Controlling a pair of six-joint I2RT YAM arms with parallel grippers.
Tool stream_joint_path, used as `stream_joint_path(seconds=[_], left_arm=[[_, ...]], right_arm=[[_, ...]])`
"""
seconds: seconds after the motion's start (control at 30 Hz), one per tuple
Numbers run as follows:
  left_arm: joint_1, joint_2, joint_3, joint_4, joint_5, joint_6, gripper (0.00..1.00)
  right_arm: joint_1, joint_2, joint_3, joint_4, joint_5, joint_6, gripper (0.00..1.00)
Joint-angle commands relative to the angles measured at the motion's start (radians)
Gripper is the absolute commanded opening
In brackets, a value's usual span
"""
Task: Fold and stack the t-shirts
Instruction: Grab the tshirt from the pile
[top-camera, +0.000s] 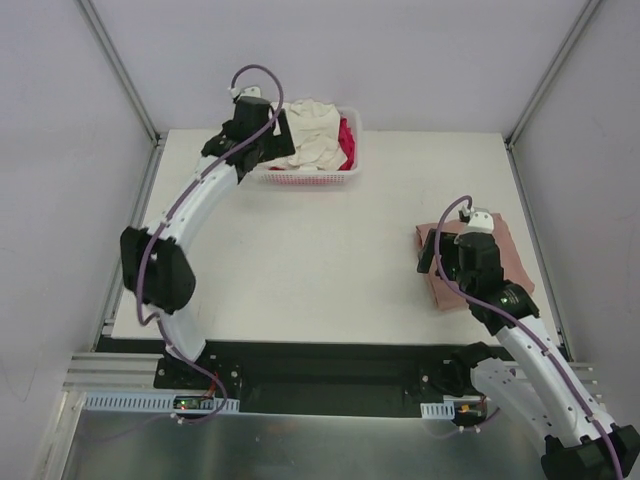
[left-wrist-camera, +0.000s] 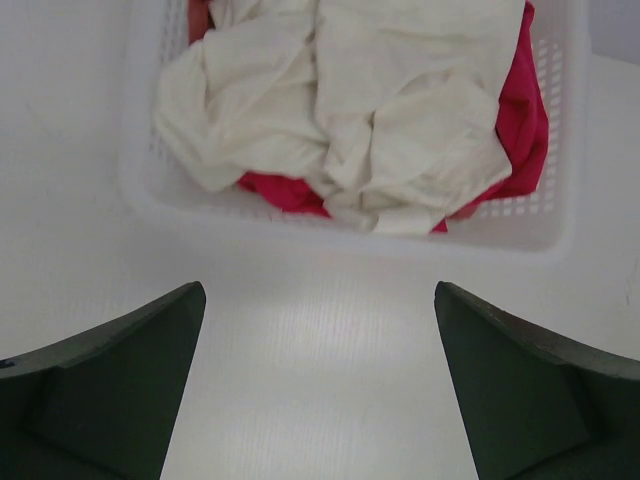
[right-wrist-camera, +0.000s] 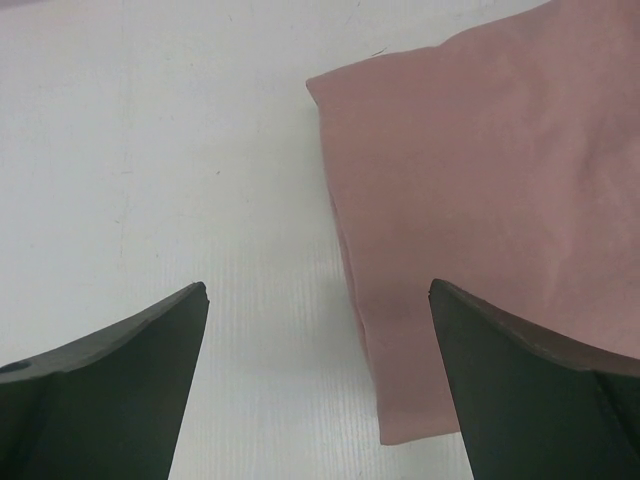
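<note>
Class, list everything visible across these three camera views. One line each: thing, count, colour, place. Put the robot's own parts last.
cream t-shirt: one, off-white, crumpled on top in the basket
magenta-red t-shirt: one seen, bright red-pink, under the cream one
basket: one, white lattice, far side of the table
pink t-shirt: one, dusty pink, folded flat, table's right side
table: one, white
left gripper: one, dark, open, before the basket
right gripper: one, dark, open, over the pink t-shirt's edge
</note>
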Motion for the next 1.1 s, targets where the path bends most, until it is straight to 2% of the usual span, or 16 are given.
stream_joint_path(seconds=[0.0, 0.1, 0.2, 0.3, 0.5, 0.53, 0.63, 0.67, 0.73, 0.87, 0.97, 1.0, 1.07], left_arm=[[0.012, 0.285, 0.345, 0.005, 0.084, 0.199, 0.99], [0.012, 0.472, 0.553, 0.005, 0.101, 0.294, 0.99], [0.012, 0.605, 0.684, 0.005, 0.075, 0.346, 0.99], [0.012, 0.699, 0.747, 0.010, 0.060, 0.403, 0.99], [0.012, 0.794, 0.757, 0.034, -0.028, 0.428, 0.97], [0.012, 0.807, 0.758, 0.040, -0.037, 0.429, 0.87], [0.012, 0.813, 0.771, 0.059, -0.059, 0.435, 0.65], [0.012, 0.807, 0.775, 0.063, -0.057, 0.429, 0.51], [0.012, 0.772, 0.775, 0.074, -0.043, 0.425, 0.44], [0.010, 0.690, 0.775, 0.100, -0.022, 0.415, 0.17], [0.009, 0.618, 0.774, 0.109, -0.002, 0.417, 0.07], [0.004, 0.600, 0.772, 0.109, -0.005, 0.418, 0.00], [0.000, 0.543, 0.763, 0.114, -0.003, 0.423, 0.00]], right_arm=[[-0.002, -0.012, 0.034, -0.011, 0.021, -0.029, 0.97], [-0.004, 0.002, 0.035, -0.024, 0.032, -0.041, 0.97], [-0.004, 0.019, 0.034, -0.020, 0.039, -0.039, 0.97], [-0.004, 0.036, 0.042, -0.022, 0.036, -0.041, 0.97], [-0.004, 0.051, 0.043, -0.022, 0.023, -0.044, 0.97], [-0.004, 0.053, 0.043, -0.022, 0.023, -0.042, 0.97], [-0.004, 0.054, 0.037, -0.017, 0.012, -0.039, 0.97], [-0.002, 0.054, 0.038, -0.017, 0.012, -0.039, 0.97], [-0.004, 0.057, 0.040, -0.022, 0.007, -0.041, 0.97], [-0.004, 0.058, 0.037, -0.020, 0.006, -0.038, 0.97], [-0.004, 0.053, 0.037, -0.024, 0.007, -0.038, 0.97], [-0.004, 0.051, 0.035, -0.022, 0.007, -0.038, 0.97], [-0.004, 0.045, 0.034, -0.022, 0.007, -0.036, 0.97]])
